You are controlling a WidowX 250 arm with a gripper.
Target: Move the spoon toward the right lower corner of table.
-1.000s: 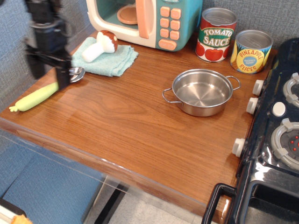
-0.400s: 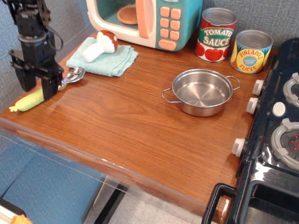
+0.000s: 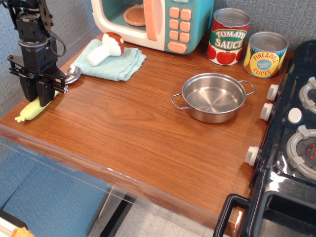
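The spoon lies on the table near its left edge, with the pale yellow-green handle pointing to the front left and the silver bowl to the back right. My gripper stands upright over the middle of the handle. Its two black fingers are closed in on the handle from both sides. The spoon still rests on the wood. The table's lower right corner is by the black stove.
A steel two-handled pot sits right of centre. A teal cloth with a toy mushroom lies behind the spoon. A toy microwave, a tomato sauce can and a pineapple can line the back. A black stove borders the right.
My gripper moved left and down onto the spoon's handle and its fingers closed in. The spoon turned a little, its bowl shifting to the left.
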